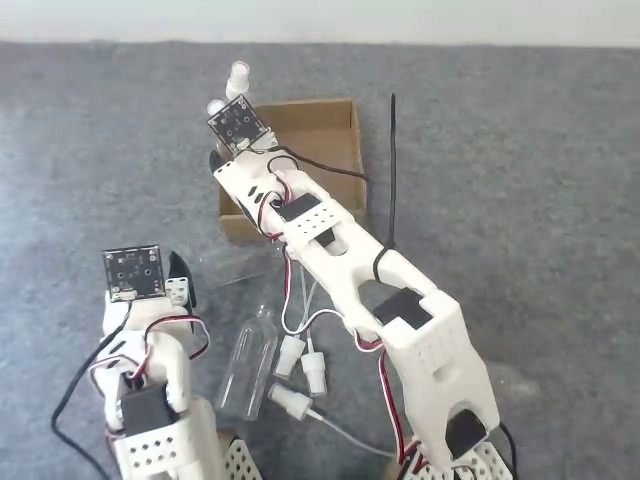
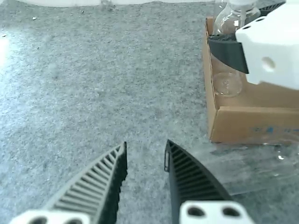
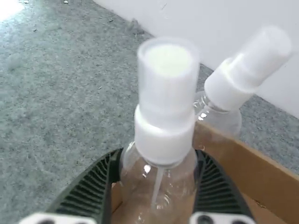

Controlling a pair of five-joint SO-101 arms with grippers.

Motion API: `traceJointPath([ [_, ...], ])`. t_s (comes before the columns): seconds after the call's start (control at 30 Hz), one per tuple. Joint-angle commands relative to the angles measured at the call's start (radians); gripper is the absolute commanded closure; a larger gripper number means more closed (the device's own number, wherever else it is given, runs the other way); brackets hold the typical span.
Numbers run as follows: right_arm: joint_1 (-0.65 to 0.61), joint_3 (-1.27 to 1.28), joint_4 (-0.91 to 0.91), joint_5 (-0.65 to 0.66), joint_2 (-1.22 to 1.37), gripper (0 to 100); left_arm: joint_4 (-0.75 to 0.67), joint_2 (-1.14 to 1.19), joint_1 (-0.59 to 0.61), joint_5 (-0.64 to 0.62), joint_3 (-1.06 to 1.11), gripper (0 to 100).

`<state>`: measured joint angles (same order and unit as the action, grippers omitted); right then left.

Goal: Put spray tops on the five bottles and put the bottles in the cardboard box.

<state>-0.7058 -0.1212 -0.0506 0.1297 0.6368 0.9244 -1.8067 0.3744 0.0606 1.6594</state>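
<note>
My right gripper (image 3: 159, 186) is shut on a clear bottle (image 3: 161, 140) with a white spray top, held upright at the far left corner of the cardboard box (image 1: 320, 130). A second capped bottle (image 3: 243, 79) stands outside the box just beyond it. In the high view their tops (image 1: 215, 106) (image 1: 238, 76) poke up past the right gripper (image 1: 220, 152). My left gripper (image 2: 145, 158) is open over bare carpet, left of the box (image 2: 252, 123). An uncapped bottle (image 1: 250, 360) lies between the arms, with three loose spray tops (image 1: 290, 355) (image 1: 315, 372) (image 1: 290, 400) beside it.
Another clear bottle (image 2: 252, 163) lies on the carpet against the box's front wall. A thin black rod (image 1: 392, 170) stands right of the box. Grey carpet (image 1: 520, 200) stretches open to both sides.
</note>
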Motion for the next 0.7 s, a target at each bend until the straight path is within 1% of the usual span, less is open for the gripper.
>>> traceJointPath([
  [0.0, -0.015, -0.064, 0.019, -0.02, -0.015, 88.7, -0.025, -0.015, 0.003, 0.006, -0.004, 88],
  [0.13, -0.015, -0.064, 0.018, -0.107, -0.015, 88.2, -0.031, -0.015, 0.003, 0.006, 0.007, 88],
  [0.67, -0.013, -0.063, 0.013, -0.109, -0.015, 88.1, -0.031, -0.015, 0.003, 0.006, 0.007, 88],
])
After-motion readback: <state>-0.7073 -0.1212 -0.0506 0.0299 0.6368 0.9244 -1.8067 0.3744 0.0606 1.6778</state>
